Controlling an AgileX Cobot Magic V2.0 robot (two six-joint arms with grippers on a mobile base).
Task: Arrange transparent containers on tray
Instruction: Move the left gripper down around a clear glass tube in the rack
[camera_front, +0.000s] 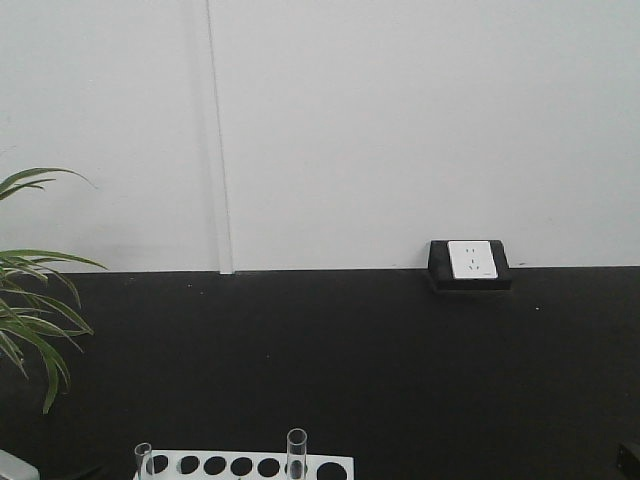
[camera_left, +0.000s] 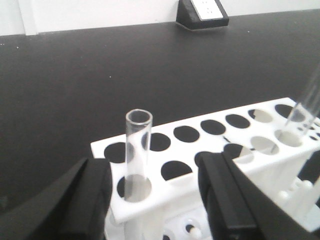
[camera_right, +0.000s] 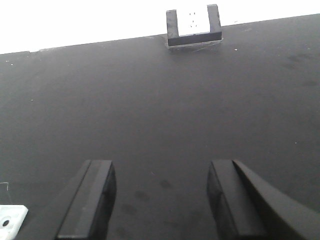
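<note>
Two transparent containers stand upright in holes of a white holed rack (camera_left: 200, 165). In the left wrist view one clear tube (camera_left: 137, 150) rises from a near corner hole, and the other tube (camera_left: 302, 112) stands at the rack's right end. My left gripper (camera_left: 155, 172) is open, its black fingers on either side of the near tube without touching it. The front view shows both tubes (camera_front: 296, 452) (camera_front: 143, 460) at its bottom edge. My right gripper (camera_right: 161, 172) is open over bare black tabletop, holding nothing. The tray is the white holed rack.
A black-cased white power socket (camera_front: 470, 262) sits at the table's far edge against the white wall. Green plant leaves (camera_front: 30, 300) hang over the table's left side. A white corner (camera_right: 10, 220) shows at the lower left of the right wrist view.
</note>
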